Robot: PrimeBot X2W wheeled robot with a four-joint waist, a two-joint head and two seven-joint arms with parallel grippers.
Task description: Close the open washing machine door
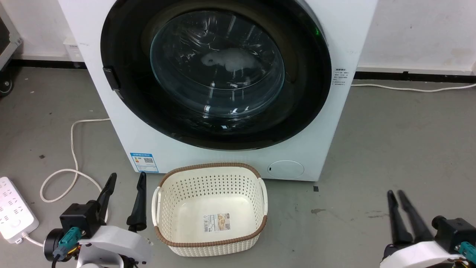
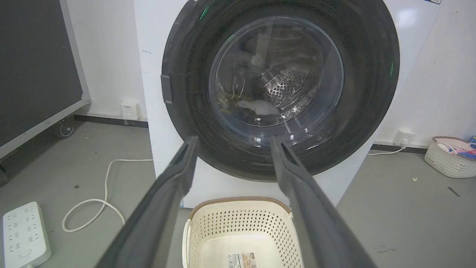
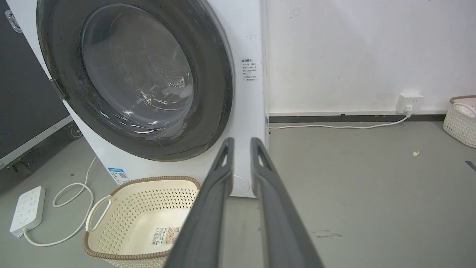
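Since the washing machine door [image 1: 217,70] looks flush to the front all round, step: confirm latch, not swing.
Door loc: on front of the washing machine [image 1: 122,141], 12 o'clock in head view. Black rim sits against the white panel, no gap seen in either wrist view. Whether the latch clicked: can't tell.
Latch side: dark tab [image 1: 111,79] at 9 o'clock of the rim.
L hand [image 1: 126,176]: 7 o'clock in head view, fingers apart, empty, up well above floor, well clear of door.
R hand [image 1: 395,193]: 5 o'clock, fingers nearly together w/ thin gap, empty, well apart from washer.
Do it well: if a push is needed, press w/ flat of fingers on the black rim by the tab, not on the glass bowl. Go slow, straight in, stop on resistance. L hand is on the tab side, so my pick.
In the way: cream basket [image 1: 210,166] on floor at 6 o'clock of door, just beside washer base. Arm should go over it, not through.
Floor clutter: power strip [image 1: 15,212] + white cable [image 1: 72,149] at 8–9 o'clock, near L hand. Mind elbow and wheels.
Other: second basket [image 2: 450,160] at 3 o'clock by the wall, no issue.
Risk: rim is glossy, so a fingertip may skid onto the glass.
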